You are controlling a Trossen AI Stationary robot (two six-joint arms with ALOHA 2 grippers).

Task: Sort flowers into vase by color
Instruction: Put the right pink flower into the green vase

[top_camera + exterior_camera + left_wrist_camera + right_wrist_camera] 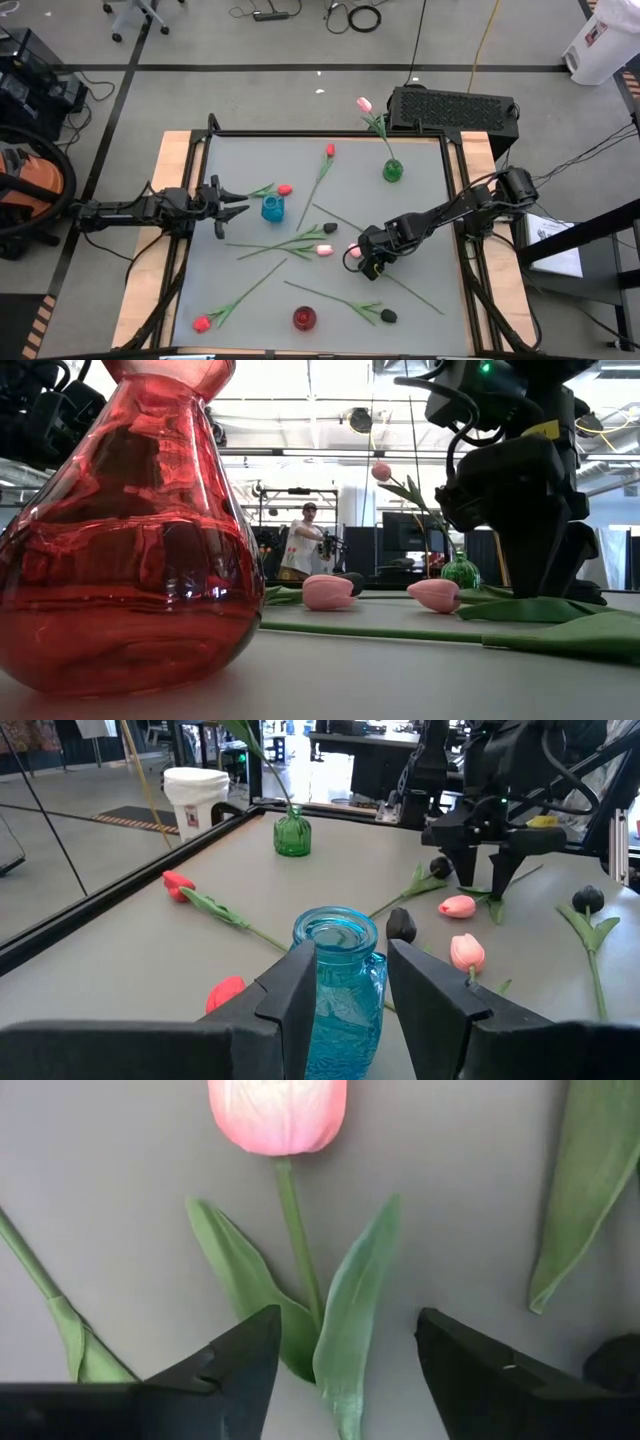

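My right gripper is open right above the pink tulip, whose stem runs straight between my fingers.

Grey table top with pale wooden side edges, red vase, blue vase, green vase holding a pink tulip, red tulip, black tulip, green stems and leaves, dark arms
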